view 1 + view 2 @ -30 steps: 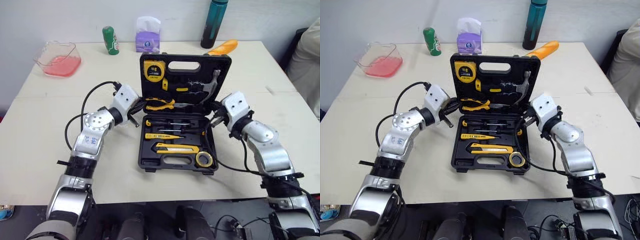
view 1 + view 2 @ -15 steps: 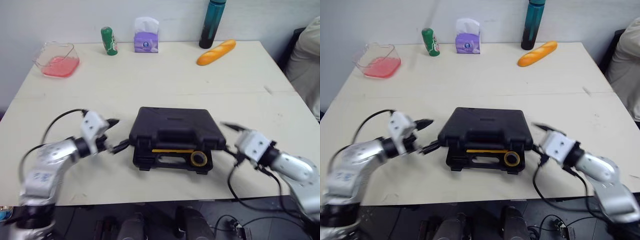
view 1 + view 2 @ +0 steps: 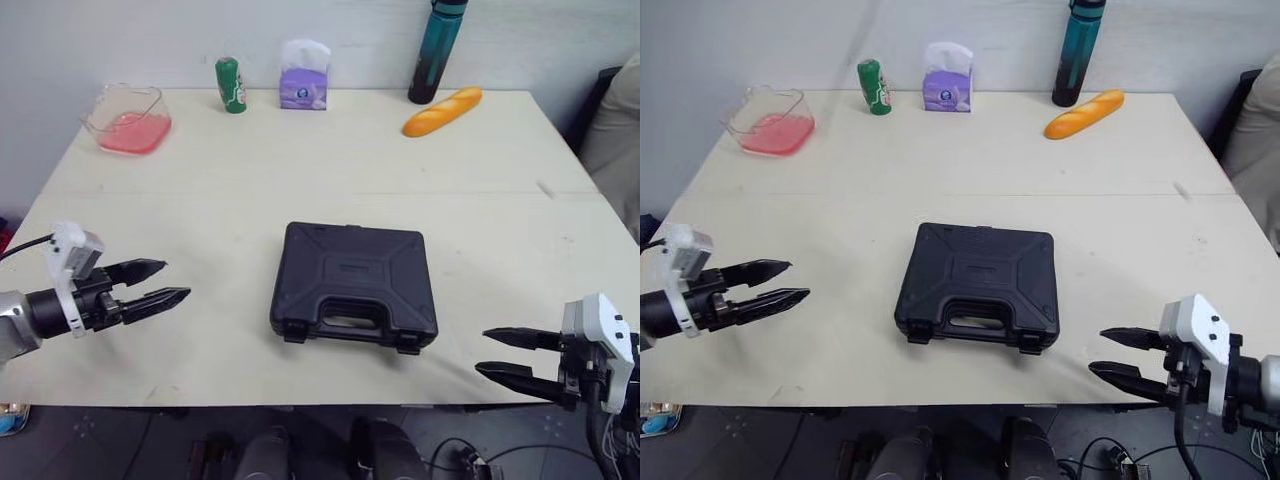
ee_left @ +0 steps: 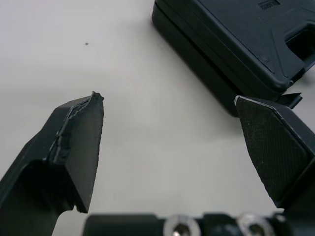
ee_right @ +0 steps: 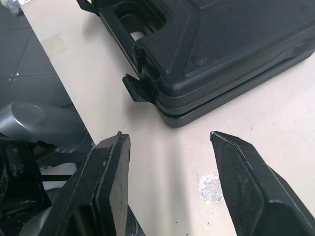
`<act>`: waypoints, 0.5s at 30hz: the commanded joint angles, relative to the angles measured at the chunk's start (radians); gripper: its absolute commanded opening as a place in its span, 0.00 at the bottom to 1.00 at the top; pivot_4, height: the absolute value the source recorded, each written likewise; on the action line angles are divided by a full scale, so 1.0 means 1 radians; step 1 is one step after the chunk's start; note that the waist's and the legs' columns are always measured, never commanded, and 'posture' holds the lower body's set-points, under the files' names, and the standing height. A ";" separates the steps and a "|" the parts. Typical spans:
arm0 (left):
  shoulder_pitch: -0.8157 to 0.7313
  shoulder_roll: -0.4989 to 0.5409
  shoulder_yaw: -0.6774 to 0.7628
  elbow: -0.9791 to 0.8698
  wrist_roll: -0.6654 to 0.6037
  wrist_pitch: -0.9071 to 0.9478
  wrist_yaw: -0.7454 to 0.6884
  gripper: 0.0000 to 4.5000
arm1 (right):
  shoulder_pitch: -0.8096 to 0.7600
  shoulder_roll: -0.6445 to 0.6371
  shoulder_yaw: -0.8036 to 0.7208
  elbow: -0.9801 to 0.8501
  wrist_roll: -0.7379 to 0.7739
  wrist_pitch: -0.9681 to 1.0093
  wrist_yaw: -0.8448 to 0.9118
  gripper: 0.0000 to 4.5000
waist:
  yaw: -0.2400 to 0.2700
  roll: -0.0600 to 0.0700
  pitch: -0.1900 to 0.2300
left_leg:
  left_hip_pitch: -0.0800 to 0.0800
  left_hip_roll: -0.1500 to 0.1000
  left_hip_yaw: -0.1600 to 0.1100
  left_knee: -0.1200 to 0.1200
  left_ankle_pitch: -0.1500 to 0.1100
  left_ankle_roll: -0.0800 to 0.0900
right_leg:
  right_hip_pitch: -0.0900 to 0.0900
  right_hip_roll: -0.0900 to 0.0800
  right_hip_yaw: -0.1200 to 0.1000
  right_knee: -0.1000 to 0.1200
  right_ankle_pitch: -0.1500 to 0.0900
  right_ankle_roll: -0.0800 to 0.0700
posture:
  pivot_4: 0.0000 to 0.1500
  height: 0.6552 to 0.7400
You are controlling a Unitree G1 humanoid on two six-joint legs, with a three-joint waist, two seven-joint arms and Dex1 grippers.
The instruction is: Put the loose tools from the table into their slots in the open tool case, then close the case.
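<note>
Tool case [image 3: 354,288]: open a second ago, lid now down. Left gripper [image 3: 176,278], right gripper [image 3: 483,350]: flanking it, withdrawn, fingers spread, empty. Latches probably still unfastened.

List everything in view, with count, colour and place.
table: one, beige, under everything
case: one, black, closed, table centre
tub: one, clear with pink contents, far left corner
can: one, green, far edge, right of the tub
tissue pack: one, purple, far edge, right of the can
bottle: one, teal, far edge, right side
bread: one, orange, beside the bottle
person: one, light clothing, right edge
left gripper: one, black, open, left of the case
right gripper: one, black, open, right of the case
</note>
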 commanded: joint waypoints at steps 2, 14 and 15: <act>-0.083 -0.024 -0.102 0.055 0.089 -0.109 0.045 1.00 | -0.012 0.019 0.065 -0.030 -0.060 -0.016 -0.021 0.60 | 0.001 0.000 0.000 | 0.000 0.000 0.001 0.000 0.000 0.000 | 0.000 0.001 0.000 0.000 0.000 0.000 | 1.00 1.00; -0.670 -0.268 -0.491 0.638 0.417 -0.419 0.074 0.00 | -0.184 0.079 0.395 0.032 -0.235 -0.067 -0.072 0.00 | 0.004 -0.005 -0.001 | 0.001 -0.006 0.006 0.002 0.005 0.003 | -0.003 0.003 -0.001 0.008 0.002 0.004 | 1.00 1.00; -0.721 -0.298 -0.513 0.716 0.451 -0.456 0.091 0.00 | -0.206 0.084 0.419 0.040 -0.245 -0.069 -0.074 0.00 | 0.004 -0.005 -0.001 | 0.000 -0.007 0.007 0.002 0.005 0.004 | -0.004 0.003 -0.002 0.008 0.003 0.004 | 1.00 1.00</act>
